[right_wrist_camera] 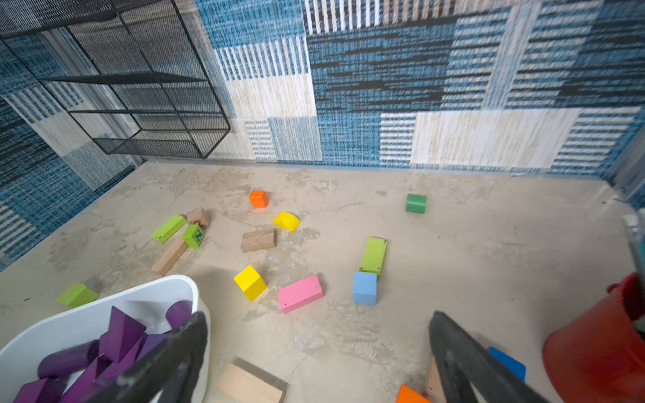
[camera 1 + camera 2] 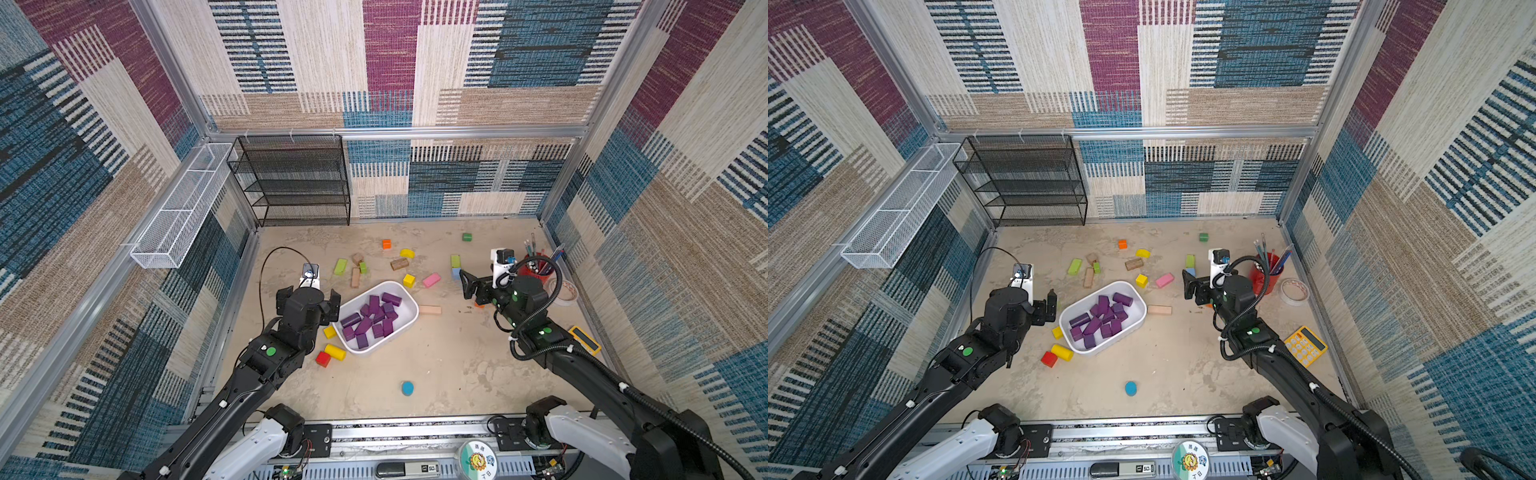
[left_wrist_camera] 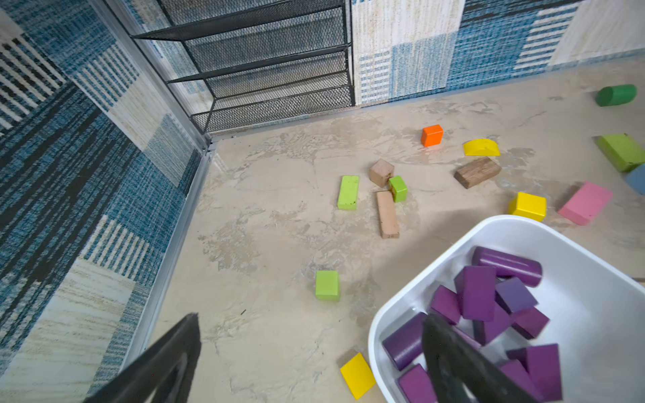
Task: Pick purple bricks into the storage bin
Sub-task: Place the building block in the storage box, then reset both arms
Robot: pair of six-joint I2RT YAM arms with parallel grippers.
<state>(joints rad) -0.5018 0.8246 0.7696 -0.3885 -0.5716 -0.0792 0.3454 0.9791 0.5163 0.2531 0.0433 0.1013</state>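
The left end effector (image 3: 310, 322) and right end effector (image 1: 319, 317) both tilt downward, jaws spread wide, empty.

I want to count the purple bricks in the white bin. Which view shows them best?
A top view shows the storage bin and purple bricks whole, unblocked. Both wrist views cut the bin off, and a pincer finger hides some bricks.

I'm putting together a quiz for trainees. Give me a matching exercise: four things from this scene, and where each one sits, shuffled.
Things:
1 purple bricks
2 pens
3 pink block
4 blue disc

Places:
A beside the yellow cube
B alone on the floor, apart from the other blocks
C in the storage bin
D in the red cup

Pairs: 1-C, 2-D, 3-A, 4-B
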